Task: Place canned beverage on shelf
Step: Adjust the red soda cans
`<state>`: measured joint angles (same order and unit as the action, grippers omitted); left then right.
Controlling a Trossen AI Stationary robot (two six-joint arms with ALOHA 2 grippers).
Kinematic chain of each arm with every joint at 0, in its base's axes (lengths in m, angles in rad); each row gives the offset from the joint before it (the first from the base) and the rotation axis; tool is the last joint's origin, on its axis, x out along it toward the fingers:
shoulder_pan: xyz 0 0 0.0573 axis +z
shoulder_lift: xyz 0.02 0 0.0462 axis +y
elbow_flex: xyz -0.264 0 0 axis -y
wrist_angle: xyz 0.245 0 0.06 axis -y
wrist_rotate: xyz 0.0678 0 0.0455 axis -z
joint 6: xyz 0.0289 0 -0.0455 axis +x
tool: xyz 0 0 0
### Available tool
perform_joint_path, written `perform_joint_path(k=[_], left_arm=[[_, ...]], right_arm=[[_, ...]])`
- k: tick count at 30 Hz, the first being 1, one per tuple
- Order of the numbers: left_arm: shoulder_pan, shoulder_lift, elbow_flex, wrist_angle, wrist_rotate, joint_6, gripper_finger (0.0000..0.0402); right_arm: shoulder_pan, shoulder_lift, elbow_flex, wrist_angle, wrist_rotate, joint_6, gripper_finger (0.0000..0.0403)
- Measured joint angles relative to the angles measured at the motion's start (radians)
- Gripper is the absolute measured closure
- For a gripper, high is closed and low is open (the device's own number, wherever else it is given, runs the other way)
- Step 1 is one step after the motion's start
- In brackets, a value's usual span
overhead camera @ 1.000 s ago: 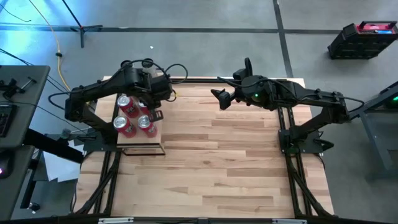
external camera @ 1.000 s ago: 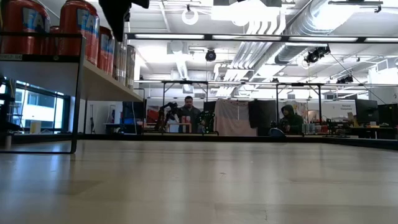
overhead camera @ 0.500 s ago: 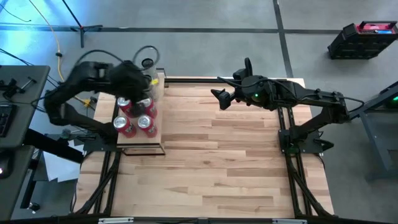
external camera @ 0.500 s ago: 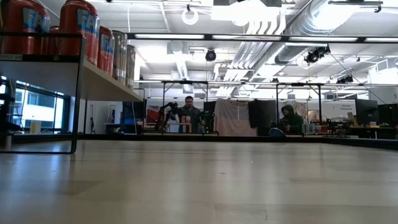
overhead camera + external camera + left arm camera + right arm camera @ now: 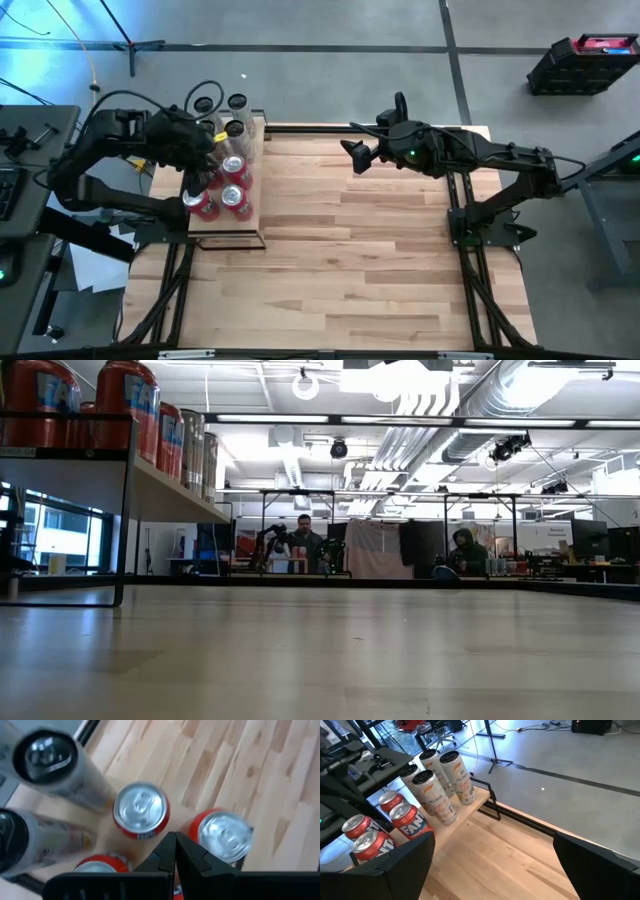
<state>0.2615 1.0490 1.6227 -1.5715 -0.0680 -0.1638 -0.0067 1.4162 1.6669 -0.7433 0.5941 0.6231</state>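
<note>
Standing in tidy rows on the shelf point(image 5: 245, 222) at the left of the high view, the cans are already up there: four red cans point(image 5: 233, 167) toward the near end and four tall pale cans point(image 5: 237, 103) toward the far end. In the right wrist view the same line-up shows at the left of the frame, the reds point(image 5: 406, 820) in front and the tall ones point(image 5: 432, 795) behind, all upright on the pale board with its thin black frame. The low view catches them at its upper left, raised above the tabletop point(image 5: 330, 650) on the shelf's board point(image 5: 175, 490). They sit packed close, likely to make the most of a narrow board.

The left gripper point(image 5: 200, 160) hovers over the shelf's left edge, beside the red cans. Its own wrist view looks straight down on three silver can tops point(image 5: 141, 810), and its dark fingers point(image 5: 172, 851) are pressed together with nothing between them. It touches no can that I can see.

The right gripper point(image 5: 356, 157) waits well apart, above the table's far edge at centre frame, its jaws spread wide and empty. Judging by this, the placing looks done or nearly so.
</note>
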Motion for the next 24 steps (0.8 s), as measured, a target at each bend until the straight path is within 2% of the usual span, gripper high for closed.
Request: perform_joint_path(k=[7, 12, 24], left_arm=[[0.0, -0.028, -0.09, 0.002, -0.029, 0.047, 0.0401], [0.0, -0.06, -0.129, -0.001, -0.101, 0.088, 0.0401], [0.0, -0.083, -0.239, 0.0, -0.109, 0.098, 0.0401]], right_arm=[[0.0, 0.0, 0.0, 0.0, 0.0, 0.001, 0.0011], [0.001, 0.0, 0.0, 0.0, -0.011, 0.001, 0.0011], [0.0, 0.0, 0.0, 0.0, -0.021, -0.003, 0.0011]])
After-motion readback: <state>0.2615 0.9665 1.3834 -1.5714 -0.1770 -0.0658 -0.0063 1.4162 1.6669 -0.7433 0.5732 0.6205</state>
